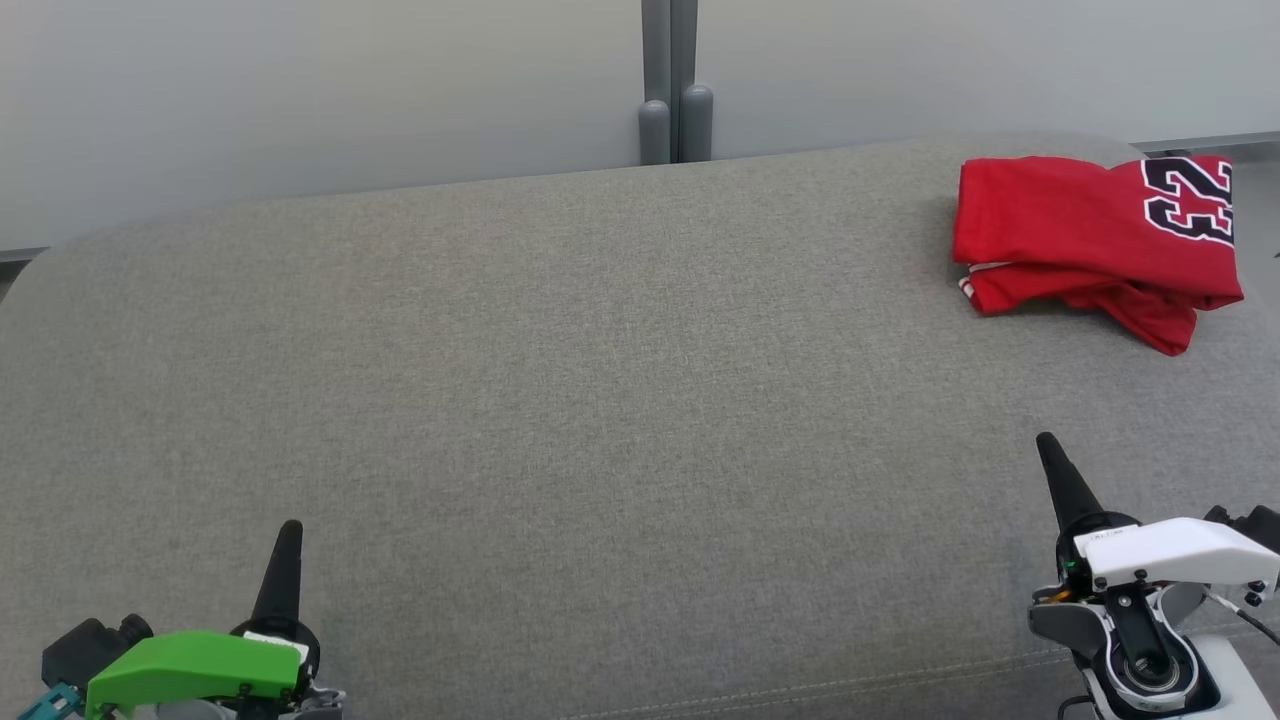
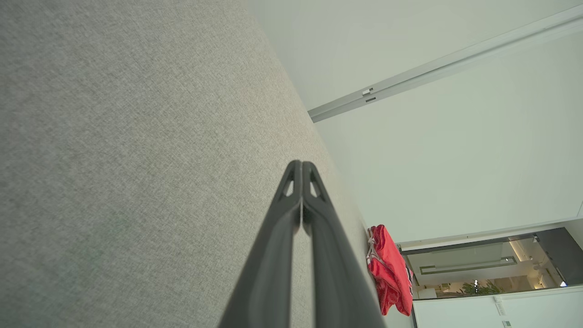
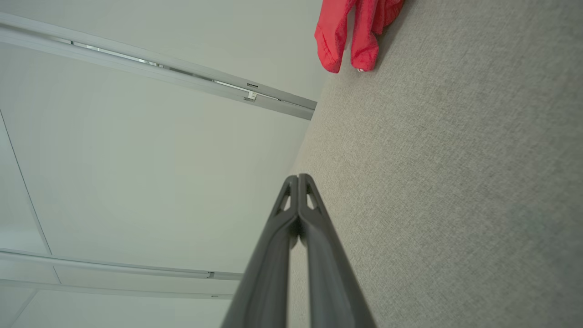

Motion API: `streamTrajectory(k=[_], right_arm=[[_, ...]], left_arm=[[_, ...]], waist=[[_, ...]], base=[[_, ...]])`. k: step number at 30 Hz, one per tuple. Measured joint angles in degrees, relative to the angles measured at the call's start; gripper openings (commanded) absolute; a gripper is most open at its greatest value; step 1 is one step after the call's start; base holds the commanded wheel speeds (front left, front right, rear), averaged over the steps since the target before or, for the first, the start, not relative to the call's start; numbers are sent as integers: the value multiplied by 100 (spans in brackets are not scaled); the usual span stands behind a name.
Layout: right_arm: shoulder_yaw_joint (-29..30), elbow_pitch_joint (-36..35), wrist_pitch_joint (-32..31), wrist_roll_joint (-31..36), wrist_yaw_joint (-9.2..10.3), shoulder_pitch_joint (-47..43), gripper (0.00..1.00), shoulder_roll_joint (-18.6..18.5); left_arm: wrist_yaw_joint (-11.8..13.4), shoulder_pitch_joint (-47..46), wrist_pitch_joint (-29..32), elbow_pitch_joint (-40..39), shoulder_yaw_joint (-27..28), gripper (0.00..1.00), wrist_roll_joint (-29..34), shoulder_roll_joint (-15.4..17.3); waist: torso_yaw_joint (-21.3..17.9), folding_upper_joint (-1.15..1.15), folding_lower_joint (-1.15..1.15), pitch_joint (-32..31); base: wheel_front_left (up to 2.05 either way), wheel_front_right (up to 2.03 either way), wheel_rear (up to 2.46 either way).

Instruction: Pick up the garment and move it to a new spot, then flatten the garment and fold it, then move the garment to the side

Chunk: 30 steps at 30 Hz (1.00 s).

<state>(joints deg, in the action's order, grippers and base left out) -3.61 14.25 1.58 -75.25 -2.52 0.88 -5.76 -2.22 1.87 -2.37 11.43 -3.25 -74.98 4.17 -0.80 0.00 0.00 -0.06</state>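
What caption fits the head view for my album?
Folded red jersey far right on the grey cushion; left claw and right claw shut, away from it.

The folded red garment bears the number 23 in black, white-edged digits.

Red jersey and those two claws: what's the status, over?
Left gripper shut, empty, low left. Right gripper shut, empty, low right. Red jersey roughly folded, far right of grey cushion, untouched. No obstacle seen between.
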Motion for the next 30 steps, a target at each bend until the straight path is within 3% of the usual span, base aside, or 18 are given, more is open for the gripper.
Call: streamTrajectory(k=[30], right_arm=[[764, 100, -492, -1947, -402, 218, 0, 115]], left_arm=[[-431, -380, 459, 307, 277, 0, -2082, 79]], waist=[[80, 0, 0, 25]], base=[[0, 0, 0]])
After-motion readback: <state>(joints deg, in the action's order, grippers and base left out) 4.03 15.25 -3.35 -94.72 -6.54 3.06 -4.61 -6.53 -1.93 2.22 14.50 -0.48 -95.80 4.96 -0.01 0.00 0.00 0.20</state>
